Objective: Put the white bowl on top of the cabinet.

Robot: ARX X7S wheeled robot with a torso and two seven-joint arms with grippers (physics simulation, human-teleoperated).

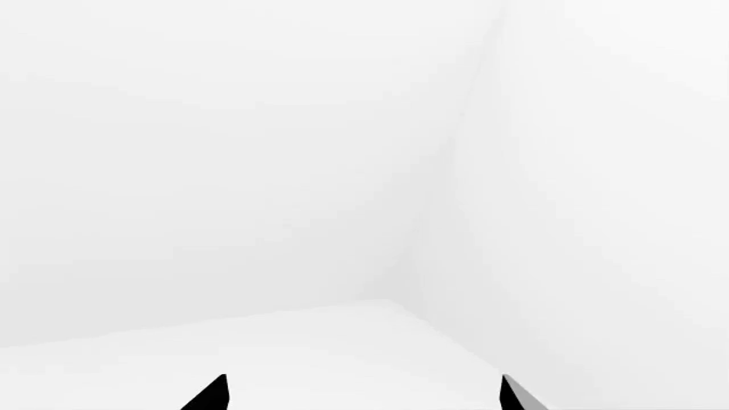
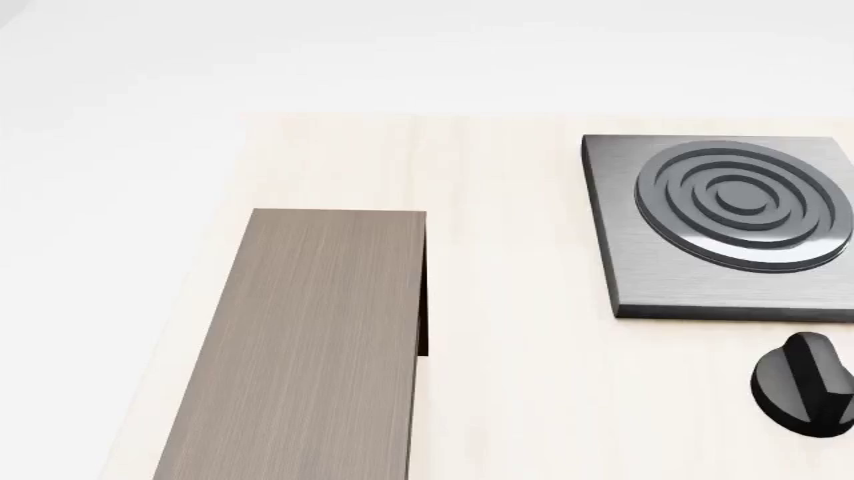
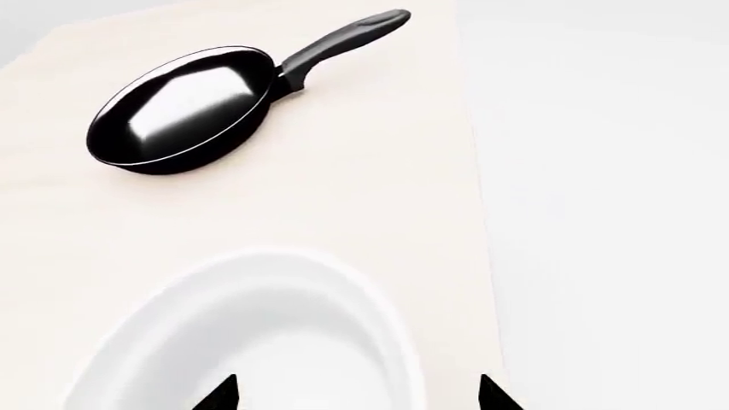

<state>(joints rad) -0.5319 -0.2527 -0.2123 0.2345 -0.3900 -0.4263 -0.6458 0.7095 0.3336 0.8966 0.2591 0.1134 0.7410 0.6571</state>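
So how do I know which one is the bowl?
Find the pale wooden table in the right wrist view. The white bowl sits on it, right below the right gripper. It's glossy white and deep; the nearby frying pan is black with a long handle.

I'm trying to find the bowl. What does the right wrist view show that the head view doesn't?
Only the right wrist view shows the white bowl, close below the right hand, and the black frying pan lying apart from it, plus the hand's two dark fingertips spread apart.

Only the head view shows the cabinet, its flat top bare, the stove plate and a black knob.

Both show the pale wooden tabletop.
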